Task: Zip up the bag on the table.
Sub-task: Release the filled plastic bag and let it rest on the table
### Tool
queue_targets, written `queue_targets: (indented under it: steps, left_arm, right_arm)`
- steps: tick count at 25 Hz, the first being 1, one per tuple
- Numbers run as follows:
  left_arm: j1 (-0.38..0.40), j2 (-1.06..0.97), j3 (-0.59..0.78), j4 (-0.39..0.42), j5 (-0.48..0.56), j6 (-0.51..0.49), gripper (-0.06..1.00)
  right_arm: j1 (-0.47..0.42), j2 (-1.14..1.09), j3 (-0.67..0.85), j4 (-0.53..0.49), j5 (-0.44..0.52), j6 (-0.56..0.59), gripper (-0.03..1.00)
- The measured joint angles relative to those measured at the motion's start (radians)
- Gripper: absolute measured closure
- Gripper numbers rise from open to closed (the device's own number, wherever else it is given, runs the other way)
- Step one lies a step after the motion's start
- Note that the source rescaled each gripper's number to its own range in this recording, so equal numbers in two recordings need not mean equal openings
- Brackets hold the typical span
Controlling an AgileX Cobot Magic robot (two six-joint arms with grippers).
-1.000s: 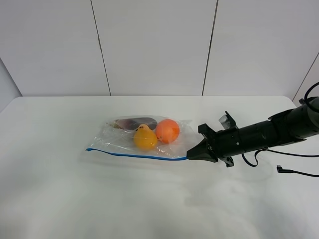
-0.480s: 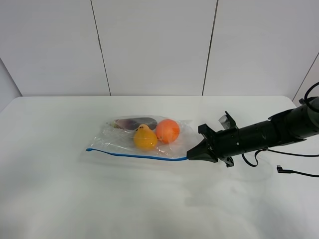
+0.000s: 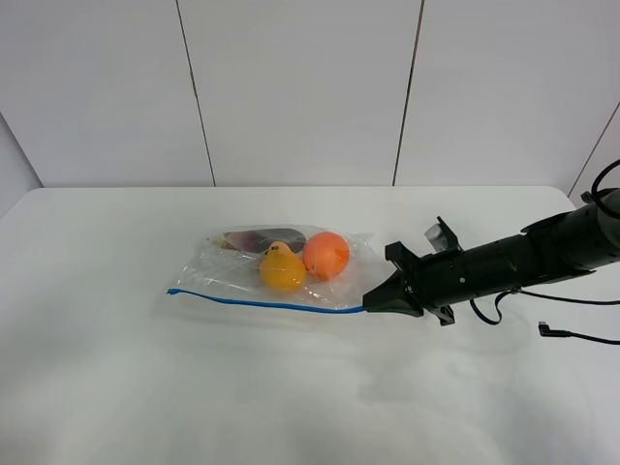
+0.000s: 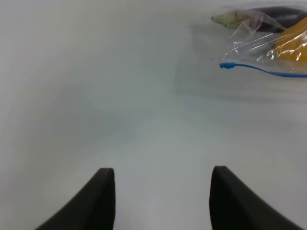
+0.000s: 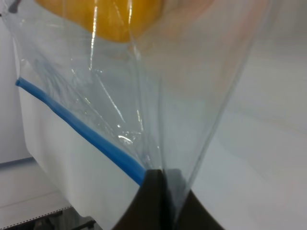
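The clear crinkly bag [image 3: 276, 274] lies on the white table [image 3: 145, 387] with an orange fruit [image 3: 325, 255], a yellow fruit [image 3: 282, 270] and a dark purple one inside. Its blue zip strip [image 3: 266, 303] runs along the near edge. My right gripper [image 3: 371, 303] is shut on the strip's right end; in the right wrist view the fingertips [image 5: 160, 191] pinch the blue strip [image 5: 76, 129] and plastic. My left gripper [image 4: 162, 191] is open above bare table, with the bag's left corner [image 4: 228, 65] some way off. The left arm is not in the high view.
A black cable with a plug [image 3: 547, 329] trails on the table in front of the right arm. Wall panels stand behind the table's far edge [image 3: 291, 187].
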Motion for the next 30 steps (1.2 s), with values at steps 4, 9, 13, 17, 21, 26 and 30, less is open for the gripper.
queue_targets:
  steps: [4,9,13,17,21,26,30]
  left_arm:
    - [0.000,0.000,0.001,0.000,0.000,-0.002,0.19]
    - [0.000,0.000,0.001,0.000,0.000,-0.002,0.19]
    - [0.000,0.000,0.001,0.000,0.000,-0.002,0.19]
    - [0.000,0.000,0.001,0.000,0.000,-0.003,0.19]
    - [0.000,0.000,0.001,0.000,0.000,-0.003,0.19]
    - [0.000,0.000,0.001,0.000,0.000,-0.003,0.19]
    - [0.000,0.000,0.001,0.000,-0.001,-0.003,0.19]
  right_arm:
    - [0.000,0.000,0.000,-0.003,0.000,0.000,0.96]
    - [0.000,0.000,0.000,-0.004,0.001,0.000,0.90]
    - [0.000,0.000,0.000,-0.004,0.001,0.000,0.85]
    - [0.000,0.000,0.000,-0.005,0.001,0.000,0.78]
    - [0.000,0.000,0.000,-0.006,0.001,-0.001,0.65]
    - [0.000,0.000,0.000,-0.007,0.002,-0.001,0.20]
    - [0.000,0.000,0.000,-0.007,0.002,-0.001,0.00]
